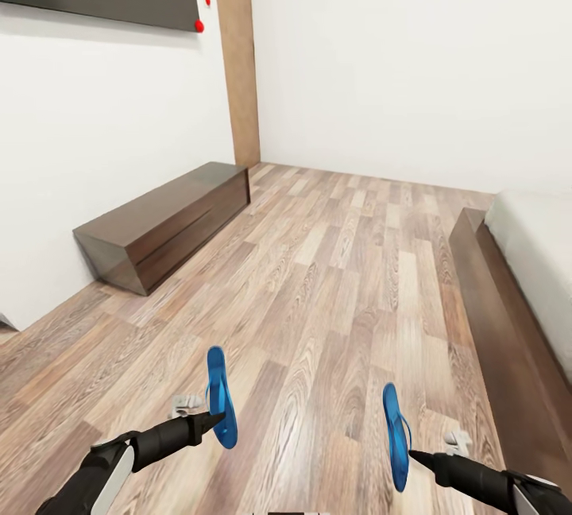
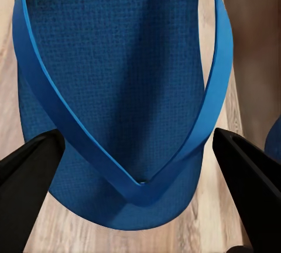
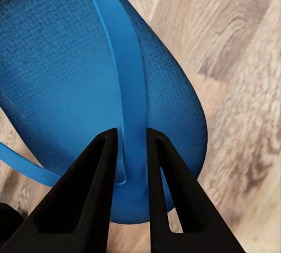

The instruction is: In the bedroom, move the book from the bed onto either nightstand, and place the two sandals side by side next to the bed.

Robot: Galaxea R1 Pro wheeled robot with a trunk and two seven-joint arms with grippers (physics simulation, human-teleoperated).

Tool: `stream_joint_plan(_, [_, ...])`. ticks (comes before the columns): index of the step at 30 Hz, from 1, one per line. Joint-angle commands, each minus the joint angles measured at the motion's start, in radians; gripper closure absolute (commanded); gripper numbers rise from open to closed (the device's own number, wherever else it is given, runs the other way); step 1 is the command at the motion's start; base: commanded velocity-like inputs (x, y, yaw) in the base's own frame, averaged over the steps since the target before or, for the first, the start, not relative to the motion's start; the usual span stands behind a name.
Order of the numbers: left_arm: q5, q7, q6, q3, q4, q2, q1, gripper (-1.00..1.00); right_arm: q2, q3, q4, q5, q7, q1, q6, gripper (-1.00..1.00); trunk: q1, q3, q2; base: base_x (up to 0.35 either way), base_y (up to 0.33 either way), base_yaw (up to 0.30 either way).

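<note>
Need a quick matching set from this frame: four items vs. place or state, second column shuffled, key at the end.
Items:
1. left gripper
2. right gripper
3. bench
4. bed

States:
A. against the wall on the robot's left
B. fingers wide apart around a sandal's straps
C. along the right edge of the head view
D. fingers closed on the other sandal's strap

Pairs: 1-B, 2-D, 3-A, 4-C

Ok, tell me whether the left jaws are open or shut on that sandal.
Shut. In the left wrist view the jaws stand wide apart on either side of the blue sandal, with both pressed against its thong straps.
</note>
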Motion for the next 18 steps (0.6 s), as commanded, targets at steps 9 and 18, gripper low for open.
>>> stream_joint_plan(9, [0.006,-0.002,0.009,0.001,0.0,0.0,0.0,1.0,0.0,0.0,0.0,-0.008,0.003,0.0,0.01,1.0,-0.004,0.034,0.002,0.0,0.0,0.0])
stream_joint_plan(18, [0.006,-0.002,0.009,0.001,0.0,0.0,0.0,1.0,0.0,0.0,0.0,-0.008,0.003,-0.001,0.01,1.0,-0.008,0.069,0.004,0.0,0.0,0.0])
